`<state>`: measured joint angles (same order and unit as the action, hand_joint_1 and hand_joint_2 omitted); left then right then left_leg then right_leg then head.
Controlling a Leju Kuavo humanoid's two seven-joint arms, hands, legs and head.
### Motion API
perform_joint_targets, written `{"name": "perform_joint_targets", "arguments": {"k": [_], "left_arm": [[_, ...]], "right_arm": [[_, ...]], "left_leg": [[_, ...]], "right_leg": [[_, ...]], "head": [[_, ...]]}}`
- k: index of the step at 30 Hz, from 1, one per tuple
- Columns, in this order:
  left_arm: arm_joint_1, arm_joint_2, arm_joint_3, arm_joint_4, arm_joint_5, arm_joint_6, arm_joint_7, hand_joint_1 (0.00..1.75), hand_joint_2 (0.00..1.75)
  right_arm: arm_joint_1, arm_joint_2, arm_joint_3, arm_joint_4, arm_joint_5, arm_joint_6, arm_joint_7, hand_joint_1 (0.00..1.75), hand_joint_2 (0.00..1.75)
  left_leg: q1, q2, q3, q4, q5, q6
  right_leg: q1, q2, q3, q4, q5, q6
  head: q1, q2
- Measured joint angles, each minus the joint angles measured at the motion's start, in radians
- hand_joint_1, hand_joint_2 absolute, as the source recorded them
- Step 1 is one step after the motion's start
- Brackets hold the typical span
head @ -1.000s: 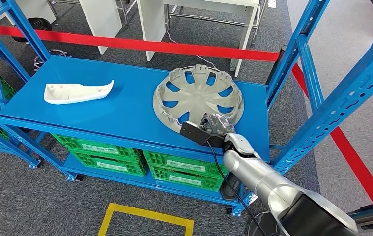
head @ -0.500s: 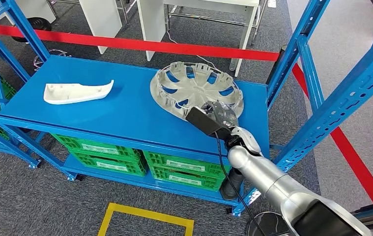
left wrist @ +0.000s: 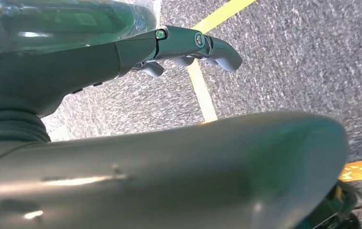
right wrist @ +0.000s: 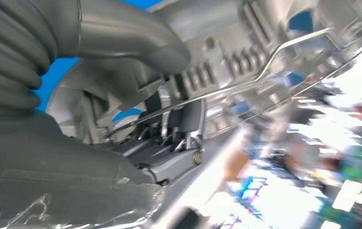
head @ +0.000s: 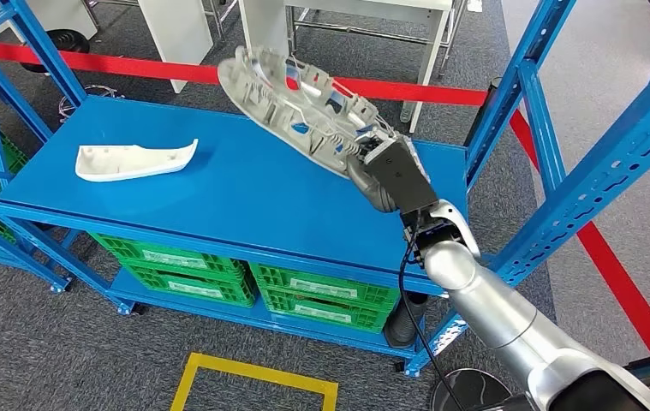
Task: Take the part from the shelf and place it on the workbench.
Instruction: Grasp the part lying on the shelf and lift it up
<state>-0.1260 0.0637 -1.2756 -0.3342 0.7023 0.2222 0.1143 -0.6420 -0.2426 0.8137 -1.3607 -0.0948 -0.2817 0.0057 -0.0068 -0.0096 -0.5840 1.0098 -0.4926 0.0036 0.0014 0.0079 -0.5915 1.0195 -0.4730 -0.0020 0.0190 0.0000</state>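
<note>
lifting clear of the shelf point(head: 218, 193), the right hand point(head: 390, 175) clamps the rim of the hubcap point(head: 300, 111), which hangs tilted in the air above the blue deck. best carry it level and slow, since a rim grip could twist. the left hand point(left wrist: 202, 45) hangs by the floor, fingers apart, empty.

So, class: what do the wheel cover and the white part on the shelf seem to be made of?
Wheel cover: likely moulded plastic, silver-grey matt finish, with broad spokes. White part: probably plastic too, smooth off-white, a thin curved shell.
</note>
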Motion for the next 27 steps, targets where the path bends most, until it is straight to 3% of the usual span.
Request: {"name": "perform_joint_targets", "arguments": {"k": [4, 8, 14, 20, 27], "left_arm": [[0.001, -0.002, 0.005, 0.0, -0.001, 0.02, -0.024, 0.0, 0.0], [0.001, -0.004, 0.01, 0.0, -0.006, 0.026, -0.037, 0.0, 1.75], [-0.003, -0.01, 0.012, 0.0, -0.013, 0.034, -0.053, 0.0, 1.75], [-0.012, -0.015, 0.012, 0.0, -0.023, 0.025, -0.057, 0.0, 1.75], [-0.022, -0.023, 0.012, 0.0, -0.031, 0.01, -0.057, 0.0, 1.75]], "right_arm": [[-0.001, -0.036, -0.028, -0.16, -0.126, 0.0, -0.035, 1.75, 1.75], [-0.014, -0.068, -0.05, -0.309, -0.218, 0.012, -0.056, 1.75, 1.75], [-0.025, -0.092, -0.071, -0.466, -0.449, 0.079, -0.117, 1.75, 1.75], [-0.023, -0.094, -0.079, -0.558, -0.756, 0.237, -0.213, 1.75, 1.75], [-0.012, -0.077, -0.081, -0.588, -0.91, 0.395, -0.273, 1.75, 1.75]], "left_leg": [[0.0, 0.0, 0.0, 0.0, 0.0, 0.0], [0.0, 0.0, 0.0, 0.0, 0.0, 0.0], [0.0, 0.0, 0.0, 0.0, 0.0, 0.0], [0.0, 0.0, 0.0, -0.001, 0.0, 0.0], [0.0, 0.0, 0.0, -0.001, 0.0, 0.0]], "right_leg": [[0.0, 0.0, 0.0, 0.0, 0.0, 0.0], [0.0, 0.0, 0.0, 0.0, 0.0, 0.0], [0.0, 0.001, 0.0, 0.0, 0.0, 0.0], [0.0, 0.0, 0.0, 0.0, -0.001, -0.001], [0.0, 0.0, 0.001, 0.0, -0.001, -0.001]], "head": [[0.0, 0.0], [0.0, 0.0], [0.0, 0.0], [0.0, 0.0], [0.0, 0.0]]}}
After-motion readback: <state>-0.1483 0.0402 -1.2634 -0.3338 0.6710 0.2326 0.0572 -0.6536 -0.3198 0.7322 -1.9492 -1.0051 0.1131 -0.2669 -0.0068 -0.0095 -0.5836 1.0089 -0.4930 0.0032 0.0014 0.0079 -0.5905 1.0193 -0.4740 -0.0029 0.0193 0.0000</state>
